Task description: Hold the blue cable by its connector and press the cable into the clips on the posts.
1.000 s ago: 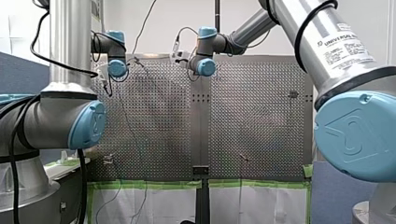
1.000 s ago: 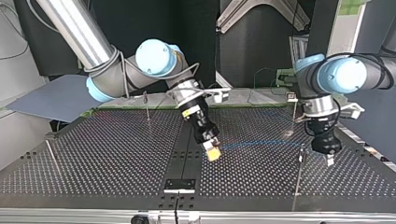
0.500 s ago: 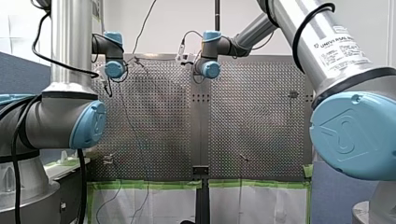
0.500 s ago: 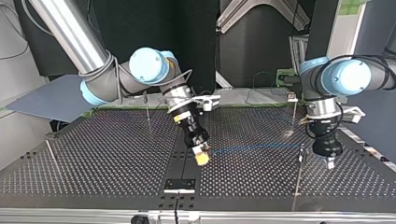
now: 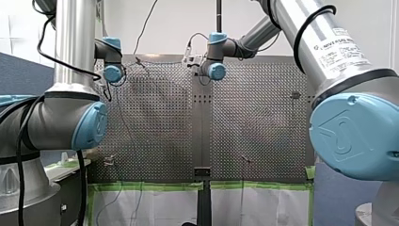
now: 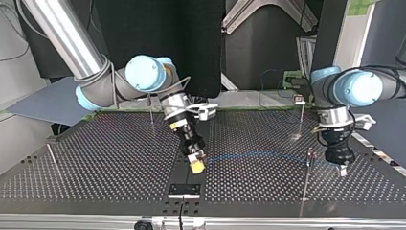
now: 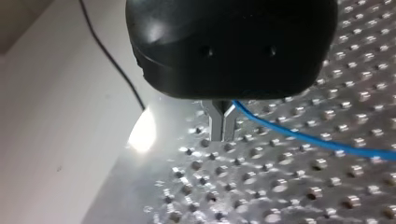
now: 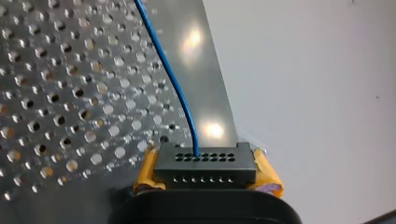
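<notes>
My right gripper [image 6: 196, 165] slants down over the table, its yellow pads [image 8: 145, 170] pinching the black connector [image 8: 205, 165]. The blue cable [image 6: 253, 154] runs crosswise toward my upright left gripper [image 7: 222, 126], whose fingers are pressed together.

So your right hand [image 8: 205, 164] has its yellow pads [image 8: 146, 169] clamped on both ends of the black connector [image 8: 205, 170]. The blue cable [image 8: 171, 79] comes out of one of its holes and runs ahead over the perforated table [image 8: 60, 93].

Glossy perforated metal table [image 8: 70, 93], matt plastic connector [image 8: 205, 167]
</notes>
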Motion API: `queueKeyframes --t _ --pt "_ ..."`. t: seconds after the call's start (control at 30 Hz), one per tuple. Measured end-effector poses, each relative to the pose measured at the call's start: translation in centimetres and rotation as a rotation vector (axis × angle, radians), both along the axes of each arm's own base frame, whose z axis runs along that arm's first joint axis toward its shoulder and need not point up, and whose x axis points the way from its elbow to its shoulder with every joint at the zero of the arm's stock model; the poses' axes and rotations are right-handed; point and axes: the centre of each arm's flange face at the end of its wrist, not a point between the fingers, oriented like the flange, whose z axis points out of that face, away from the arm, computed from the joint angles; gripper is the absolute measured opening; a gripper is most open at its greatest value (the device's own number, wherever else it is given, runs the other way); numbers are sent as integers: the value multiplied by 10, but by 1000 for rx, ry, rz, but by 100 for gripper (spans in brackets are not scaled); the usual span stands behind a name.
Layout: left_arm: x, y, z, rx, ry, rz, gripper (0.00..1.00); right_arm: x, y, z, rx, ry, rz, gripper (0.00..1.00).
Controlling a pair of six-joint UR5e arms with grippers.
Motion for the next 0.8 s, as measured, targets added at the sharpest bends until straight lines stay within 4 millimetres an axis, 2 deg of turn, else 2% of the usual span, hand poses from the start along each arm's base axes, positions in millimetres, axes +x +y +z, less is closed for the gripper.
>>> queueKeyframes --t 0.5,0.57,0.6,0.63,0.73,0.77,0.8 --pt "3 -1 5 7 -4 -34 0 -6 -12 2 -8 -1 -7 0" --pt "3 -2 5 7 -7 -38 15 -6 -12 1 -7 0 -6 0" --pt "3 -1 5 4 -7 -38 15 -6 -12 1 -7 1 -6 0" --pt "3 -1 5 1 -8 -38 23 -6 -12 1 -7 2 -5 0" --pt "3 0 5 -12 -11 -40 25 -6 -12 0 -5 3 -3 0" --pt "3 0 5 -15 -11 -40 30 -6 -12 -1 -5 4 -3 0" --pt "3 1 5 -17 -10 -39 30 -6 -13 -1 -4 5 -2 0"
